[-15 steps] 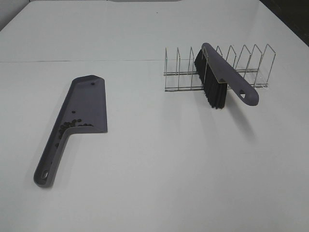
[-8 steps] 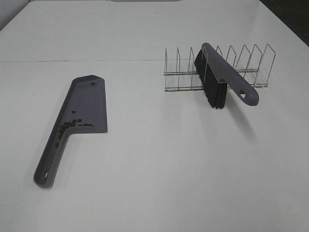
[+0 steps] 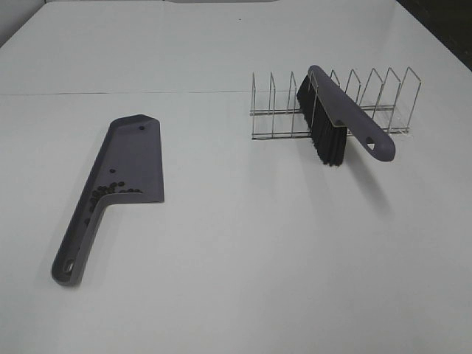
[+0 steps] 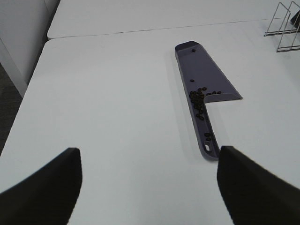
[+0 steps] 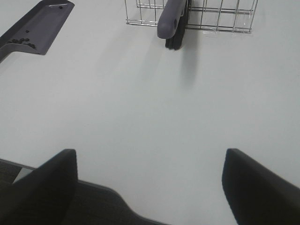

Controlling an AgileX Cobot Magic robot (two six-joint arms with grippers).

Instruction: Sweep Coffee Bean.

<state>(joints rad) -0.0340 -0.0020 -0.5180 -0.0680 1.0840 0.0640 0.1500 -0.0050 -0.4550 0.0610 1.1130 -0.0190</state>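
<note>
The purple-grey dustpan lies flat on the white table at the left, its handle toward the front edge. Several dark coffee beans sit heaped in its inner corner where pan meets handle; the left wrist view shows the dustpan and the beans ahead of my left gripper. That gripper is open and empty, well short of the handle. The brush rests in the wire rack, bristles down. My right gripper is open and empty near the table's front edge, far from the brush.
The wire rack stands at the back right with several upright dividers. A seam runs across the table behind the dustpan. The table's left edge drops off to the floor beside the left arm.
</note>
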